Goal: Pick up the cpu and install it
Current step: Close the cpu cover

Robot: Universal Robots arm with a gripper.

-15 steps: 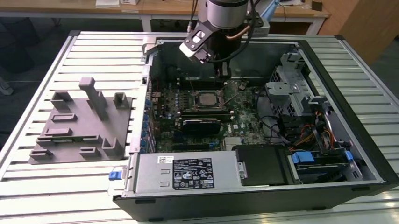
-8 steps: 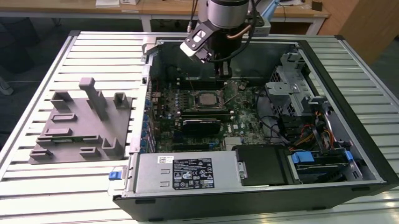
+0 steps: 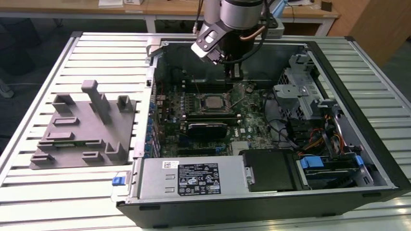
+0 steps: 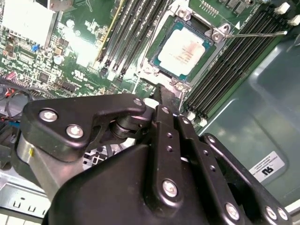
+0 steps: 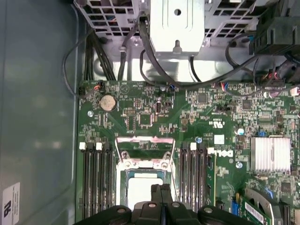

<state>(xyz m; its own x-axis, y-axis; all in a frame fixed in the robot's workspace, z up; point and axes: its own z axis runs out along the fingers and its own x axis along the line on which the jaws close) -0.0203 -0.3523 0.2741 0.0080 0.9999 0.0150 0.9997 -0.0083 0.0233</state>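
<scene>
The cpu (image 4: 183,49) lies flat in the open socket on the green motherboard (image 4: 56,61). Its shiny square top faces up. In the exterior view the cpu (image 3: 212,102) sits mid-board inside the computer case (image 3: 359,144). My gripper (image 3: 232,72) hangs just above the board beside the socket. Its black fingers (image 5: 161,194) are pressed together, shut, with nothing between them. In the first wrist view they cover part of the cpu (image 5: 138,192). In the second wrist view the fingertips (image 4: 165,96) end at the socket's edge, apart from the chip.
The socket's metal frame (image 5: 145,145) stands folded open, and its thin lever (image 4: 253,33) sticks out sideways. Memory slots (image 5: 96,178) flank the socket. A grey moulded tray (image 3: 83,125) rests on the slatted table at the exterior view's left. Cables (image 5: 154,70) and a drive cage (image 3: 299,86) crowd the case.
</scene>
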